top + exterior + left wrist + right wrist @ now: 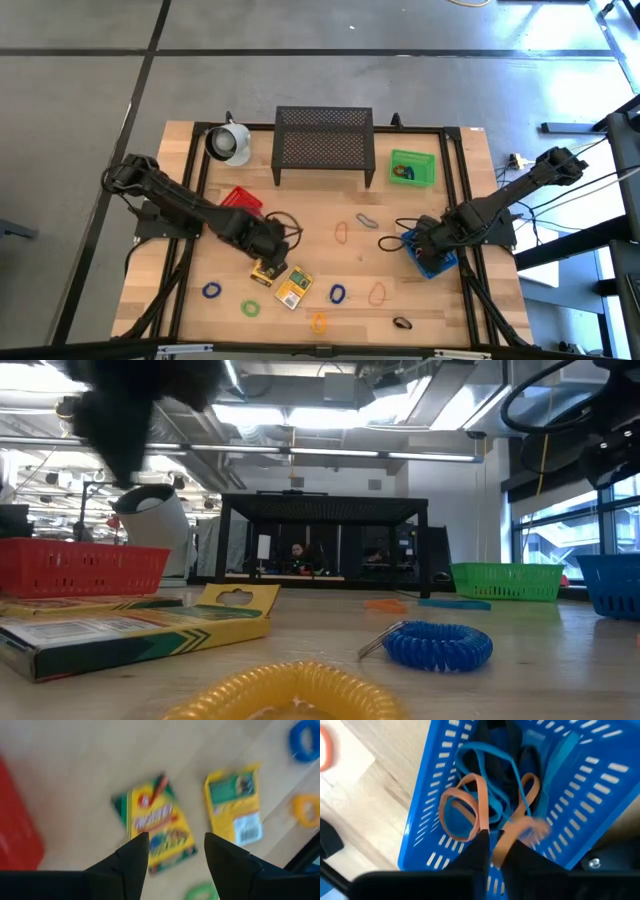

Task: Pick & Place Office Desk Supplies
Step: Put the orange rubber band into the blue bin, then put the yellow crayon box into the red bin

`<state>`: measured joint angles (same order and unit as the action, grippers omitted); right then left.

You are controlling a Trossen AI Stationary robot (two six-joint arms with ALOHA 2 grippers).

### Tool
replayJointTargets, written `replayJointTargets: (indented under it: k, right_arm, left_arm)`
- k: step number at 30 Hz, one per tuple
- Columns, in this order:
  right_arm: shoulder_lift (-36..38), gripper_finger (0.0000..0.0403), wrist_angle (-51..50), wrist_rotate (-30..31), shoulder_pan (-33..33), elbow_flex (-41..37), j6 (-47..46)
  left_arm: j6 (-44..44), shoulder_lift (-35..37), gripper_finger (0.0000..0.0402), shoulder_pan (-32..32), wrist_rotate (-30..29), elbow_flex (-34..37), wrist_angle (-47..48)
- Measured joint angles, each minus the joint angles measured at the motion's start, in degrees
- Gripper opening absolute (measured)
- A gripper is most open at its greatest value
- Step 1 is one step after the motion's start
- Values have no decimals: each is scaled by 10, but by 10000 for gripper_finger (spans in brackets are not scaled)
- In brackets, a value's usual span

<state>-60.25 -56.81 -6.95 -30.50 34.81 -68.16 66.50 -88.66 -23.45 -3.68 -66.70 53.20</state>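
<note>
Left gripper hung low over the nearer crayon packet, jaws part open with nothing between them, the fingers straddling the packet's lower edge. The second yellow packet lay just beside it, apart but close. Red bin sat off to one side.

Right gripper was over the blue bin, fingers almost together with an orange band passing between the tips; whether the band was gripped or already slipping free could not be told. Blue and orange bands lay tangled in the bin.

Loose loops were scattered on the table: blue loop, orange loop, green loop, yellow loop.

Risks, as judged:
- The packet lay flat and skewed to the jaws; closing on it could pinch one corner only, and it might pivot or slide away across the wood
- A descent slightly off could nudge the neighbouring packet or catch both
- A thin flat packet might give the tips no edge; they could scrape the table instead
- If the orange band clung to the right fingertips, lifting away could drag it, and the bands tangled with it, back out over the bin wall
</note>
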Motion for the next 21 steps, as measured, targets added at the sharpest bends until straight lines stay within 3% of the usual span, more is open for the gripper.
replayJointTargets:
  k: [6, 11, 15, 21]
  right_arm:
    - [0, 112, 0, 21, 0, 0, 10]
    - [0, 179, 0, 36, 1, 0, 38]
    - [0, 223, 0, 32, 1, 0, 43]
    - [0, 257, 0, 19, 1, 0, 42]
  left_arm:
    - [59, 0, 184, -74, 1, 11, 15]
    - [-84, -1, 181, -144, -13, 40, -35]
    - [-207, -1, 175, -183, -57, 59, -80]
    - [-302, -22, 158, -200, -109, 69, -97]
